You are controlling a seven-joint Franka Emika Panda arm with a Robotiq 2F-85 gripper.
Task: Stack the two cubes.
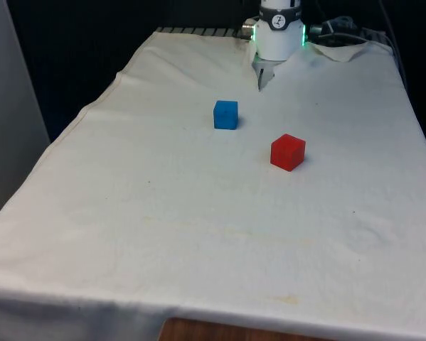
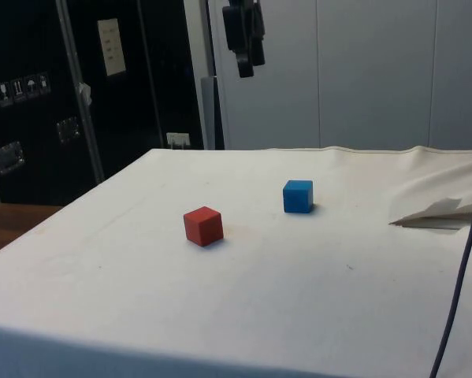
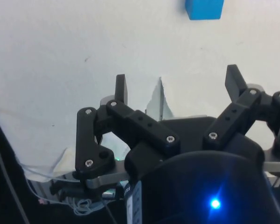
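The gripper is held high above the table, and its two fingers are spread wide with nothing between them. In the side view the gripper is seen well above the cloth, clear of both cubes. No contact with either cube has been made.

The blue cube is the nearer of the two to the gripper. In the front view it sits on the white cloth at about 7 o'clock from the robot's base, near but apart from it. In the wrist view part of the blue cube is visible beyond the fingertips, at roughly 1 o'clock from the midpoint between them.

The red cube lies farther out. In the front view it is placed at about 4 o'clock from the blue cube, with a clear gap of cloth between them. It is turned slightly, so that one corner faces the front camera. In the side view the red cube is found at about 8 o'clock from the blue cube.

Both cubes rest flat on the cloth, separate and unstacked. The task is therefore judged to be at its start: nothing is done. Every step is left: one cube is to be approached, grasped and lifted, carried over the other, set squarely upon it, and released.
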